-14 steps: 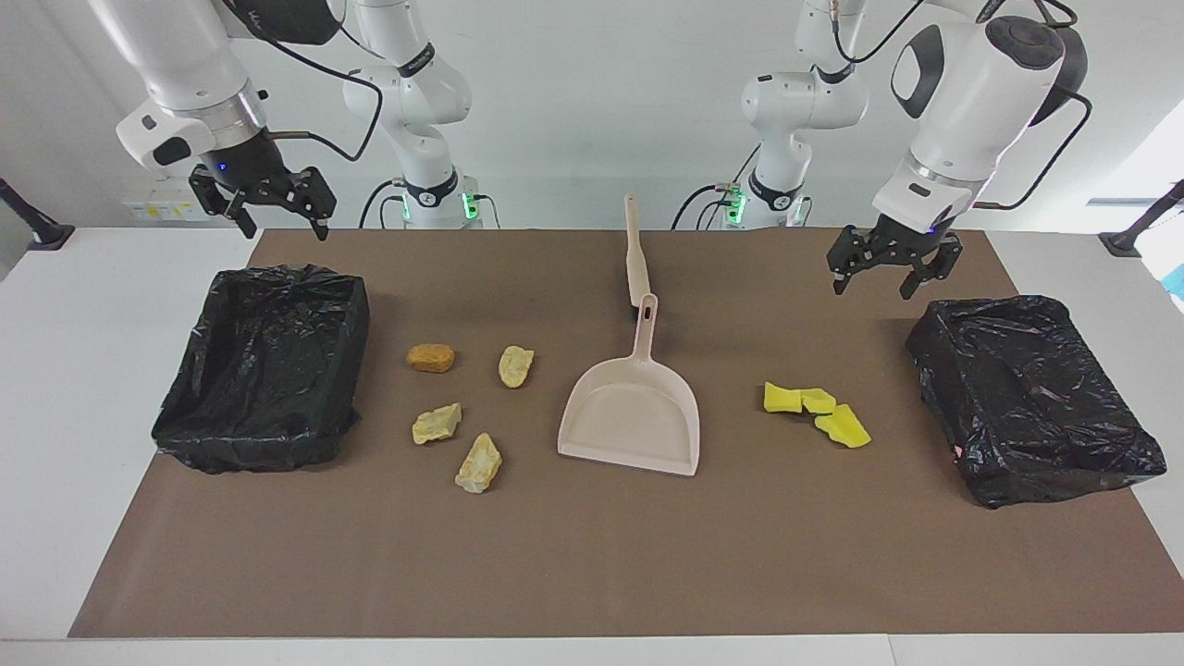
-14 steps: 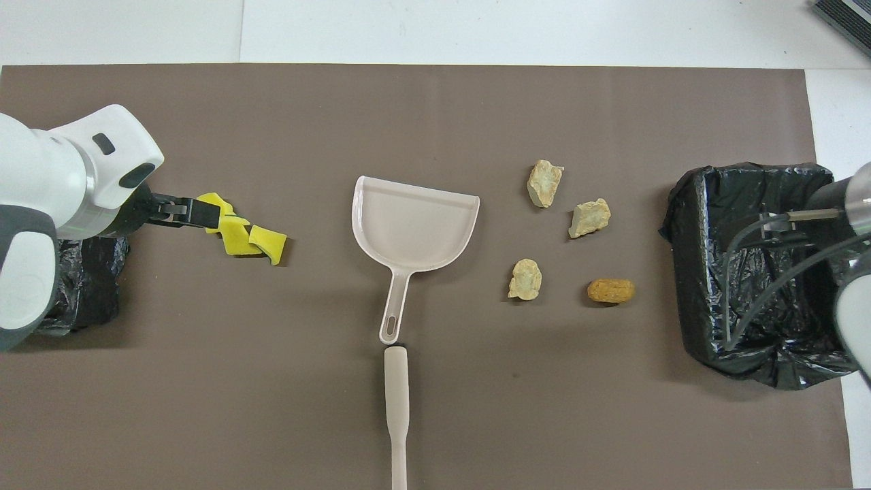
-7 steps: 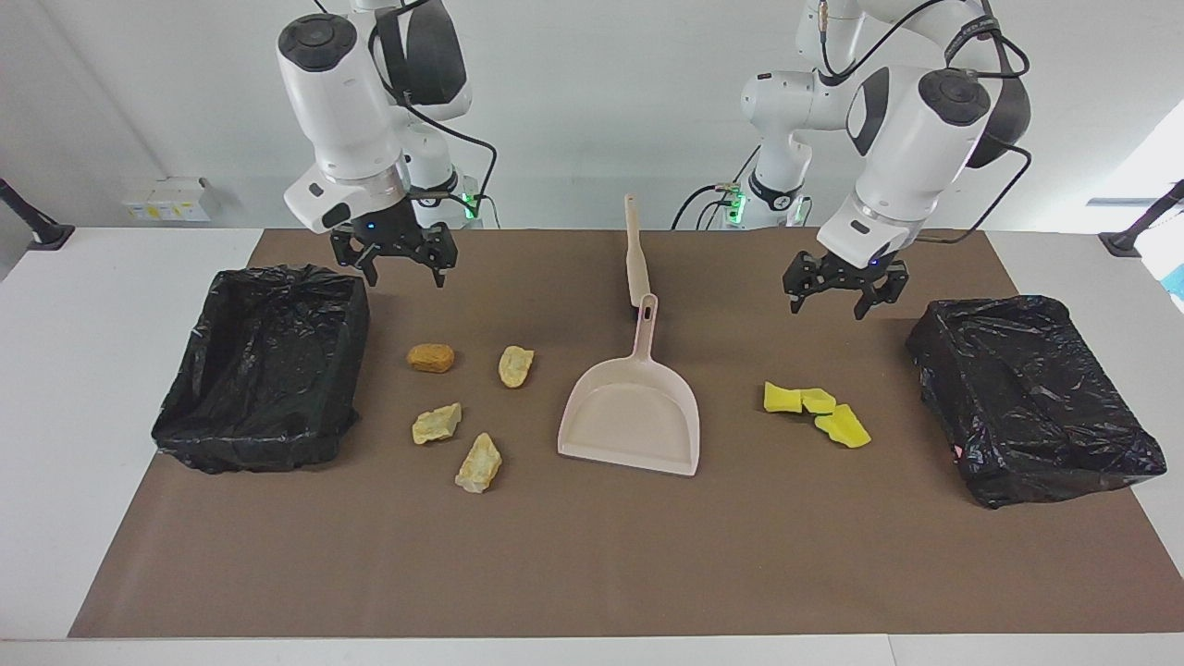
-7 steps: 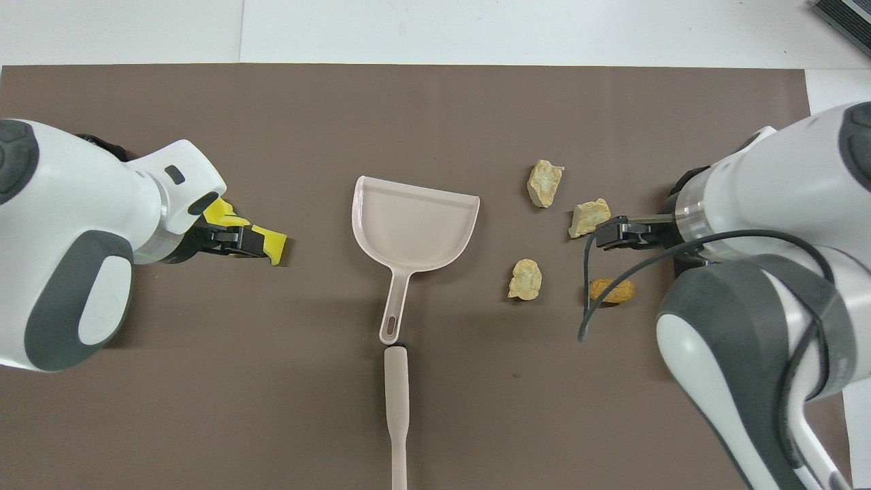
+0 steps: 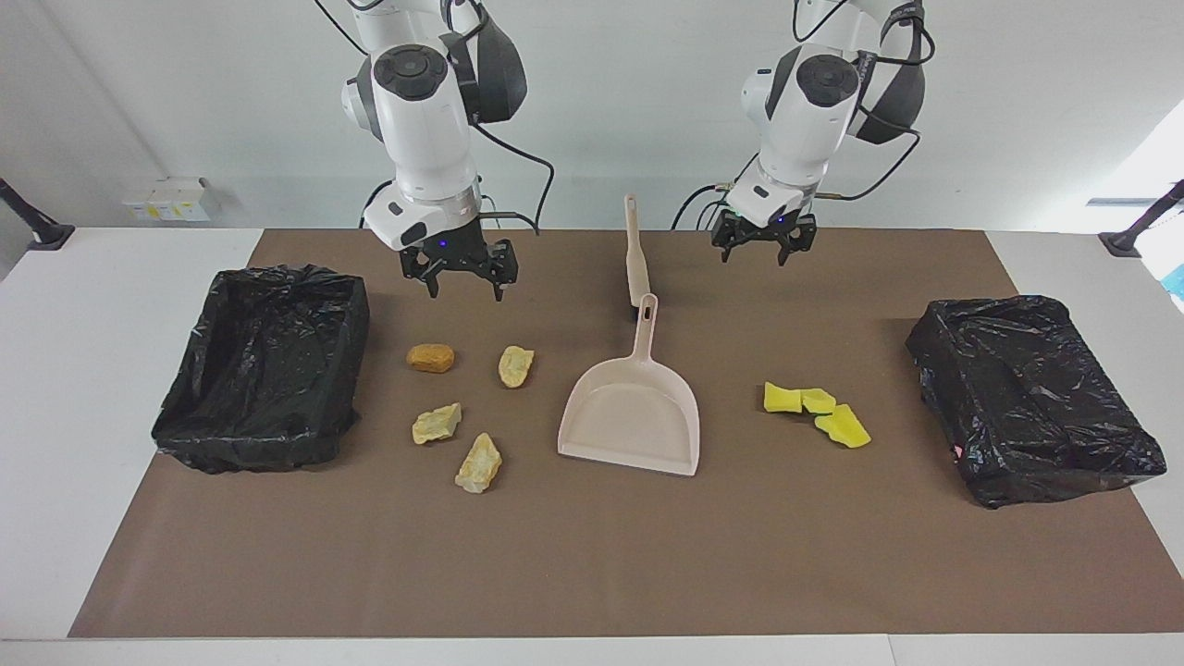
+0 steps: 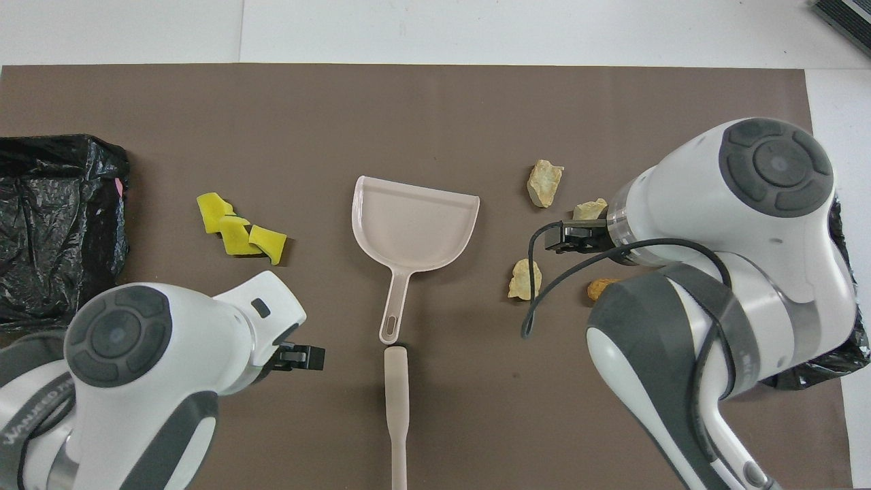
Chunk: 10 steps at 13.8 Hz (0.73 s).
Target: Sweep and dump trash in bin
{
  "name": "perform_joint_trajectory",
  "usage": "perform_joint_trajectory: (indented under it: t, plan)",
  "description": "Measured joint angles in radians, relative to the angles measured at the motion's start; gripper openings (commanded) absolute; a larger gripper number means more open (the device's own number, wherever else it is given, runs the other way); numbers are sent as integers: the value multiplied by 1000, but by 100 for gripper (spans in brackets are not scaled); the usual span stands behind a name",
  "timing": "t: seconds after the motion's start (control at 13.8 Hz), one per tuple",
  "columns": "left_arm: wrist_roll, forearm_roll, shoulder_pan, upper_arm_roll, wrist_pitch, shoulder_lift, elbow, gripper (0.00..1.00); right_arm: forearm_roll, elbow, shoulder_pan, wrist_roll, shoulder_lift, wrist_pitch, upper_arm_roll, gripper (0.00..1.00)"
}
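A beige dustpan (image 5: 634, 412) lies mid-mat, also in the overhead view (image 6: 415, 224), with a beige brush (image 5: 634, 250) (image 6: 397, 401) end to end with its handle, nearer the robots. Three yellow chunks (image 5: 814, 412) (image 6: 238, 231) lie toward the left arm's end. Tan lumps (image 5: 515, 365) (image 6: 545, 182) and a browner one (image 5: 431, 357) lie toward the right arm's end. My right gripper (image 5: 460, 277) (image 6: 565, 238) hangs open and empty over the mat near the lumps. My left gripper (image 5: 760, 248) (image 6: 303, 357) hangs open and empty beside the brush.
A black bag-lined bin (image 5: 264, 370) stands at the right arm's end and another (image 5: 1031, 398) (image 6: 54, 224) at the left arm's end. A brown mat (image 5: 592, 555) covers the table. In the overhead view the right arm hides two lumps in part.
Both arms have swung in from the bins toward the middle of the table. The left gripper left the yellow chunks for the brush; the right gripper came over the lumps. Nothing on the mat moved.
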Motion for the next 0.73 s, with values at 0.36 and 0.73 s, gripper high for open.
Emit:
perform_joint_trajectory:
  t: [0.36,0.73]
  plan:
    - [-240,-19,-272,-4,67,-80,-146,100,0,-21,38,7,12,41,2,100]
    - [-331,-40,-402,-3,295,-11,-288,100,58,-25,57,7,53,45,2,100]
